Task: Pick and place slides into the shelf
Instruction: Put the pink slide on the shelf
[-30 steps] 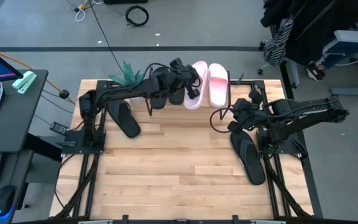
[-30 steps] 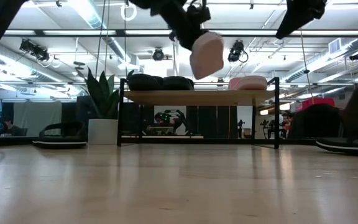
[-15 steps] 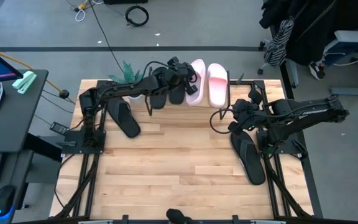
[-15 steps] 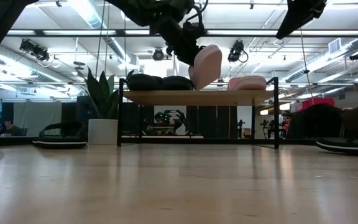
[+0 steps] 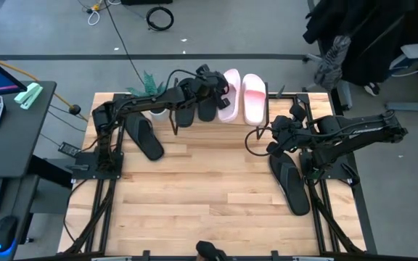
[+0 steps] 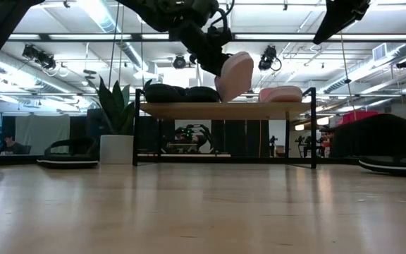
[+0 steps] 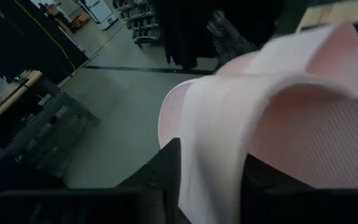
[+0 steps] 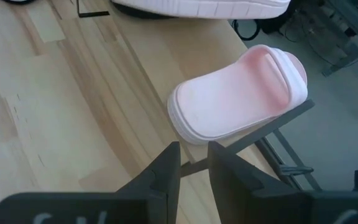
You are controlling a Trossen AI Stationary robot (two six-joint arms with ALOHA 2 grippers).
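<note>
- The left gripper (image 5: pixel 222 93) reached over the shelf (image 6: pixel 224 110), its fingers (image 7: pixel 166 171) on either side of a pink slide's (image 5: pixel 229 96) strap; whether they gripped it could not be told.
- That slide sat tilted on the shelf, beside the second pink slide (image 5: pixel 253 98).
- Two black slides (image 5: pixel 197 109) lay on the shelf.
- The right gripper (image 5: pixel 274 134) hung above the bench (image 5: pixel 209 196), fingers (image 8: pixel 166 171) slightly apart, holding nothing.

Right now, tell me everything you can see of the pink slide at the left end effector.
The pink slide is pale pink and matte, with a wide strap and thick sole. It sits tilted, one end down on the shelf top and the other raised, between a black slide and the second pink slide. The left end effector is at it, its fingers either side of the strap.
</note>
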